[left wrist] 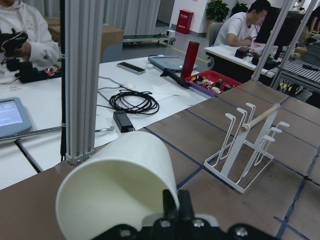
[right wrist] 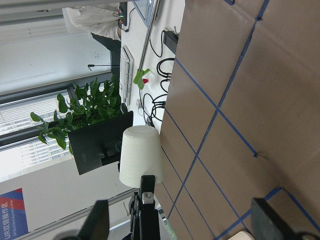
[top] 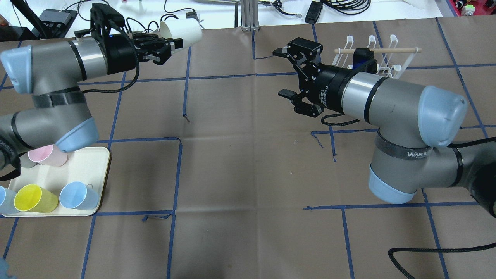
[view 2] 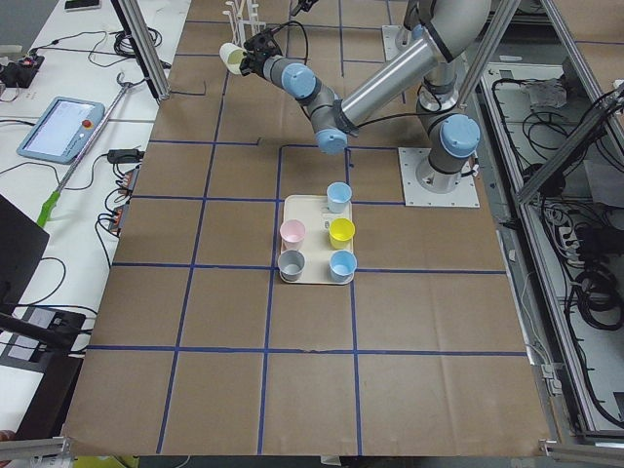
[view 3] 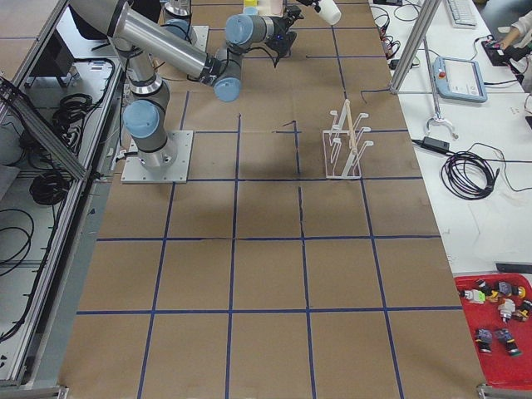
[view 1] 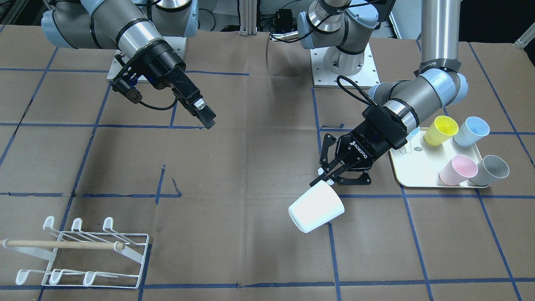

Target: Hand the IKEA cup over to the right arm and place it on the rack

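My left gripper (view 1: pixel 324 179), the claw-like ROBOTIQ one, is shut on the rim of a white IKEA cup (view 1: pixel 316 207). It holds the cup tilted in the air, base pointing away from the wrist. The cup also shows in the overhead view (top: pixel 182 31) and in the left wrist view (left wrist: pixel 120 175). The right arm's gripper (top: pixel 285 73) has straight black fingers, is open and empty, and points toward the cup from well apart. The right wrist view shows the cup (right wrist: pixel 141 155) between its spread fingers (right wrist: pixel 100 225). The white wire rack (view 1: pixel 83 251) (top: pixel 383 58) with its wooden dowel stands empty beyond the right gripper.
A cream tray (view 1: pixel 418 177) near the left arm holds yellow (view 1: pixel 441 130), blue (view 1: pixel 471 131), pink (view 1: pixel 458 169) and grey (view 1: pixel 490 170) cups. Brown paper with blue tape lines covers the table. An aluminium post (left wrist: pixel 82 75) stands just past the cup at the table edge.
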Motion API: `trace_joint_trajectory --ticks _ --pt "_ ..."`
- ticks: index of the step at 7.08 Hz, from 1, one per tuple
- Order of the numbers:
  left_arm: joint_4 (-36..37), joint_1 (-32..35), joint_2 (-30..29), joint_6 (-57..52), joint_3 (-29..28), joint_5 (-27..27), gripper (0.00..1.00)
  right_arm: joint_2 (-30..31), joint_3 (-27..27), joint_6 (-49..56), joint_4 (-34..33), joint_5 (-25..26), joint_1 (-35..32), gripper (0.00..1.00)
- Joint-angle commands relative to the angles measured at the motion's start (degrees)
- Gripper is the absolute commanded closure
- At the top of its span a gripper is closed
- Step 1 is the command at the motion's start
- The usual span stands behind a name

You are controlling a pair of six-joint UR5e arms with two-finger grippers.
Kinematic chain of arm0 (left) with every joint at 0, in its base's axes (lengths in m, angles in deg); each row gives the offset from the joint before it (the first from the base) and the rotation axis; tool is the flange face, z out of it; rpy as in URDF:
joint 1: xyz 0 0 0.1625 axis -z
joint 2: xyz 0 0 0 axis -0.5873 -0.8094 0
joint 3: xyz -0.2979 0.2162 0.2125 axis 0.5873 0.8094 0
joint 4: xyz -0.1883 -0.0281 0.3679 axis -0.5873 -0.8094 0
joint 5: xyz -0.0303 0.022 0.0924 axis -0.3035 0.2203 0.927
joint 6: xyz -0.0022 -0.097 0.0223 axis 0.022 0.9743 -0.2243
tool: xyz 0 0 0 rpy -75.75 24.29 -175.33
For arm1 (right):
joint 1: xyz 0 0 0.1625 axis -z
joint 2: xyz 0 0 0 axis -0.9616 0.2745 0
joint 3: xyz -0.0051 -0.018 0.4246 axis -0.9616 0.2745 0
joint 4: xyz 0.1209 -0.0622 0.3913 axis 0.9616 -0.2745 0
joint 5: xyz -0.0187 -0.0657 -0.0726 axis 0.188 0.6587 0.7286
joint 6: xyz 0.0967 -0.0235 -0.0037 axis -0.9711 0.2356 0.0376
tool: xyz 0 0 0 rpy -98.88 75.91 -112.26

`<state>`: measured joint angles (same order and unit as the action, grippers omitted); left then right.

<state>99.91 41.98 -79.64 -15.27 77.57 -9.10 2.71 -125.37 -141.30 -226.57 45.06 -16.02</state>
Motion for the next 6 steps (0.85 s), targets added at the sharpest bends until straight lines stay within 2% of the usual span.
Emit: trace_joint_trajectory --ticks 1,3,6 --pt "16.7 4.2 -3.6 12.0 0.8 -0.8 0.99 -0.1 0.0 0.1 -0.1 0.2 -0.1 0.00" --pt "17.4 8.7 -3.6 12.4 1.2 -0.2 0.97 -3.0 0.4 0.4 -0.7 2.6 -0.1 0.00" --pt "18.0 9.1 -2.6 12.4 3.1 -0.3 0.97 -3.5 1.3 0.3 -0.6 5.8 -0.2 0.01"
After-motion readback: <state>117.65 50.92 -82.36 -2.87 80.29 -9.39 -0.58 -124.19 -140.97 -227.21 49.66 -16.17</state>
